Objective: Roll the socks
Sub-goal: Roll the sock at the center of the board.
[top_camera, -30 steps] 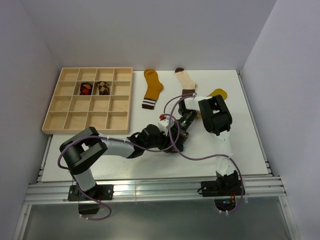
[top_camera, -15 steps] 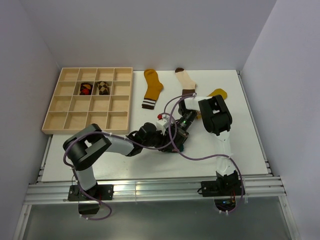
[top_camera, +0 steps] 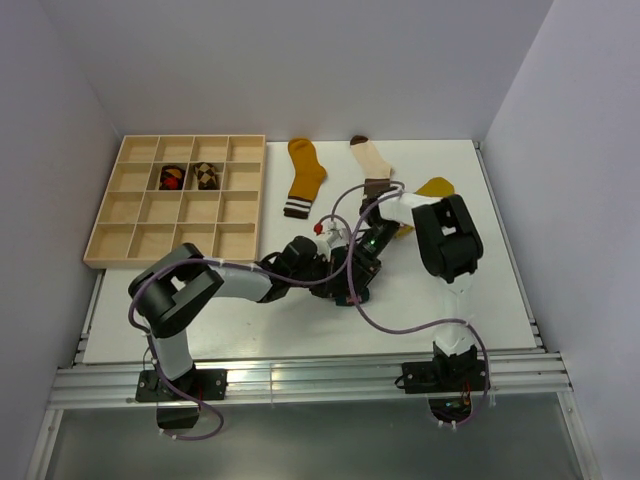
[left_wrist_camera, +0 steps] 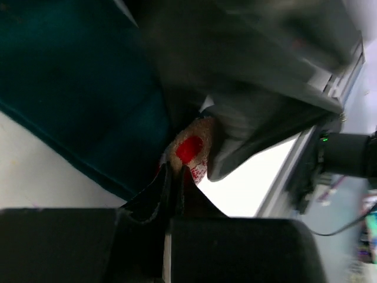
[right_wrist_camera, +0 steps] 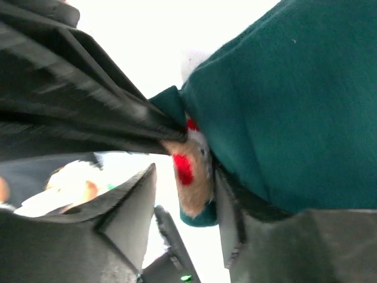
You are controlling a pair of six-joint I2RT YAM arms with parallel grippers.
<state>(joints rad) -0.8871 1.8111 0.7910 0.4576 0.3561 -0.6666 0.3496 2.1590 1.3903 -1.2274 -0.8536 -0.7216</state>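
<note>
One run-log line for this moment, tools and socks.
left tool: shut on teal sock | right tool: open around its red-marked end | mustard sock, cream sock: flat, unrolled

white table [top_camera: 500, 290] bears wooden tray [top_camera: 155, 242], mustard sock [top_camera: 305, 176], cream sock [top_camera: 373, 161], yellow sock [top_camera: 436, 186], teal sock [left_wrist_camera: 70, 88]

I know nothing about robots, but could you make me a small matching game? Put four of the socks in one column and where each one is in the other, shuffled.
Socks:
1. mustard sock
2. teal sock
3. argyle roll
4. yellow sock

Places:
A. in a compartment of the tray
B. at the left gripper and right gripper
C. lying flat beside the tray
D. partly hidden by the right arm

Pairs: 1-C, 2-B, 3-A, 4-D
</note>
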